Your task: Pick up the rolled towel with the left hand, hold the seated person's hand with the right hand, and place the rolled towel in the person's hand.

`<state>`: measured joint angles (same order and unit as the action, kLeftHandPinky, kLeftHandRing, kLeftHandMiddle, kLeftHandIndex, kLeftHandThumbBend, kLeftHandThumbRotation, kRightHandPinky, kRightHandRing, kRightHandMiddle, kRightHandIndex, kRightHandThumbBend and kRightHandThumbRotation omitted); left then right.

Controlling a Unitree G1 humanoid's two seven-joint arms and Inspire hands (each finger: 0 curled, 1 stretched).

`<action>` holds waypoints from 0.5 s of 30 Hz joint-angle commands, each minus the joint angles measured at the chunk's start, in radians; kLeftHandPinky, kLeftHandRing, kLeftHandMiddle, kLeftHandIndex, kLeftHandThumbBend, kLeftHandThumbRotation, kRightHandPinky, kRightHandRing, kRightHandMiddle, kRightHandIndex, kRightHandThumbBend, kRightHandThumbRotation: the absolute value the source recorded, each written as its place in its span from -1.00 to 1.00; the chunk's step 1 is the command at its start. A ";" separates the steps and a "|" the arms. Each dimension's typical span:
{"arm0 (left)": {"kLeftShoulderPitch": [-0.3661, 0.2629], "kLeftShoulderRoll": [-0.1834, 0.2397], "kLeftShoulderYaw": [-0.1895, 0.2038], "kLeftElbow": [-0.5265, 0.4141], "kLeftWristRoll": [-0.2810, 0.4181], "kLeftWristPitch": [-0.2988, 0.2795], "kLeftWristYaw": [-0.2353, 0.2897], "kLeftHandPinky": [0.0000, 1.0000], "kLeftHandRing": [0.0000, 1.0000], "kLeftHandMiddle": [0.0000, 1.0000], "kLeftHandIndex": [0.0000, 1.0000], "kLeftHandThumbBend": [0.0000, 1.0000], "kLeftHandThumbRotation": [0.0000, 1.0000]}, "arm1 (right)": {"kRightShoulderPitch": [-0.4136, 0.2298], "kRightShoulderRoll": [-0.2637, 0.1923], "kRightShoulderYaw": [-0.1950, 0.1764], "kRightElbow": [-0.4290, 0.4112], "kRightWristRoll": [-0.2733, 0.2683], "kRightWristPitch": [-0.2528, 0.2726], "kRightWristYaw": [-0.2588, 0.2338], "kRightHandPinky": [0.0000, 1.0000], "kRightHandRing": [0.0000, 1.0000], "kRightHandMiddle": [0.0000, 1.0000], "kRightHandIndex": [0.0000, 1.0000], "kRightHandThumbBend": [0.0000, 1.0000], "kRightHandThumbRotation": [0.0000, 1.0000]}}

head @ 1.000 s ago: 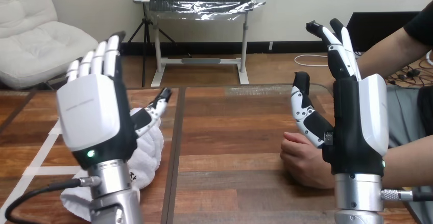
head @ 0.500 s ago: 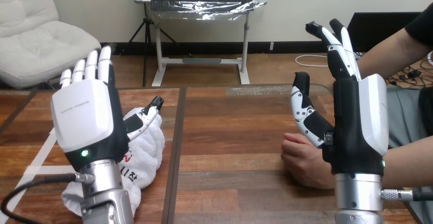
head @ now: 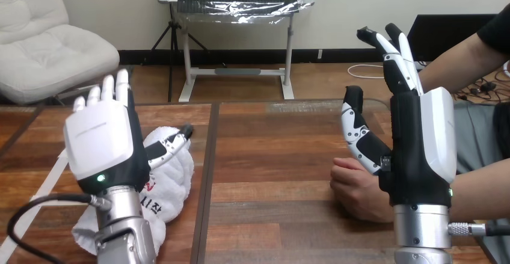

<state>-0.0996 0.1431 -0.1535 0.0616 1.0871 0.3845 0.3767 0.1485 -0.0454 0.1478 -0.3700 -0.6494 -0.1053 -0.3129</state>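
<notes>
Starting at the left hand (head: 102, 147): wide open, fingers straight up, thumb sticking out to the right, gripping nothing. Right under it and just to its right, the rolled towel (head: 177, 171), lying on the wooden table (head: 270, 150) with its long axis running from near-left out toward far-right, pretty much in line with the forearm. Thumb tip over the far end of the roll; can't tell if actually touching. So basically a matter of dropping the palm down and a bit rightward onto the roll, then curling across its short way rather than along it. Way closer to this hand than to the other one, so no contest there. Over on the other side, the right hand (head: 421, 144): also open, fingers up, thumb angled out to the left, nothing in it. Just beside and below its palm, the person's hand (head: 355, 192), loosely closed and resting on the table, near the thumb but not wrapped by it. Well apart from the towel too, bare table between, so probably a fair carry across once lifted.
</notes>
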 commanded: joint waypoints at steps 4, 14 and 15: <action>-0.097 0.023 -0.030 0.050 -0.005 0.039 -0.053 0.81 0.83 0.88 0.88 0.84 0.42 | -0.059 -0.002 -0.011 -0.033 -0.006 -0.001 0.003 0.75 0.88 0.94 0.72 -0.77 -1.00; -0.147 0.035 -0.049 0.146 -0.043 0.066 -0.102 0.86 0.86 0.91 0.90 0.90 0.53 | -0.060 0.001 -0.012 -0.036 -0.005 0.006 0.009 0.75 0.88 0.93 0.72 -0.76 -1.00; -0.153 0.036 -0.050 0.157 -0.049 0.065 -0.105 0.87 0.86 0.92 0.91 0.91 0.55 | -0.060 0.001 -0.012 -0.035 -0.005 0.005 0.009 0.75 0.88 0.93 0.71 -0.76 -1.00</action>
<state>-0.1613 0.1519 -0.1870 0.1679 1.0551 0.4498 0.2844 0.1485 -0.0449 0.1451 -0.3701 -0.6492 -0.1024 -0.3085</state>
